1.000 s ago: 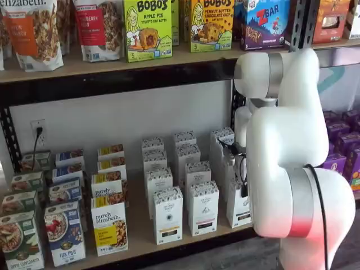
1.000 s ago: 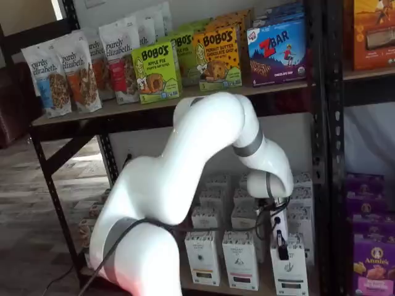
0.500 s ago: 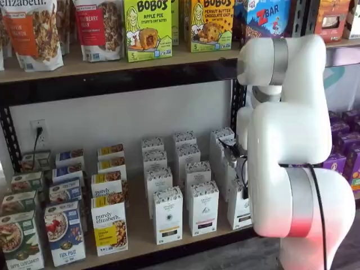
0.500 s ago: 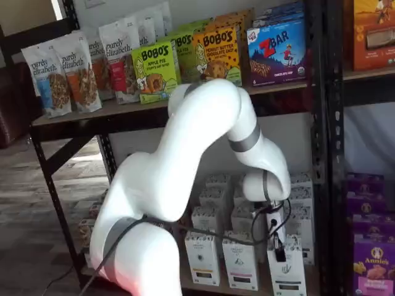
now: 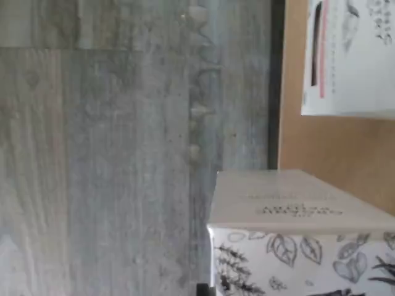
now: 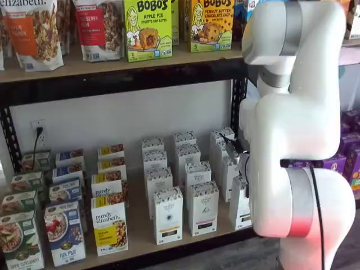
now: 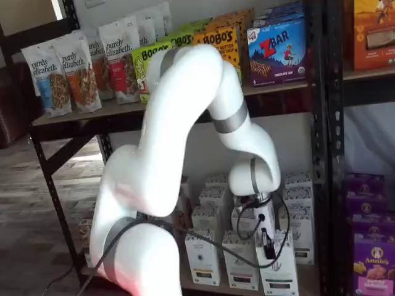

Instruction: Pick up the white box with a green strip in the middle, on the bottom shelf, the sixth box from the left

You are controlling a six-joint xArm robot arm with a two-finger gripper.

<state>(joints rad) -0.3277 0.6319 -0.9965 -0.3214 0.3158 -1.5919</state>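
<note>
The white box [image 6: 239,207] is the front carton from the rightmost white column on the bottom shelf [image 6: 136,225], half hidden by my arm. In a shelf view the same box [image 7: 279,276] hangs from my gripper at the shelf's front. My gripper [image 7: 266,242] hangs right at its top front edge, and only one black finger [image 7: 267,245] shows against the carton. In a shelf view the gripper [image 6: 245,181] is mostly behind the arm. The wrist view shows a white carton [image 5: 290,206] with a leaf-patterned face very close, by the tan board [image 5: 333,145].
More white cartons [image 6: 168,214] stand in rows to the left, then purely elizabeth boxes [image 6: 109,225] and blue-fronted cereal boxes [image 6: 64,232]. A black upright [image 7: 333,154] and purple boxes [image 7: 373,265] are to the right. The upper shelf carries Bobo's boxes [image 6: 147,28].
The arm's upper links have risen and swung left. The gripper has risen and shifted left at the front white box, which has been lifted with it.
</note>
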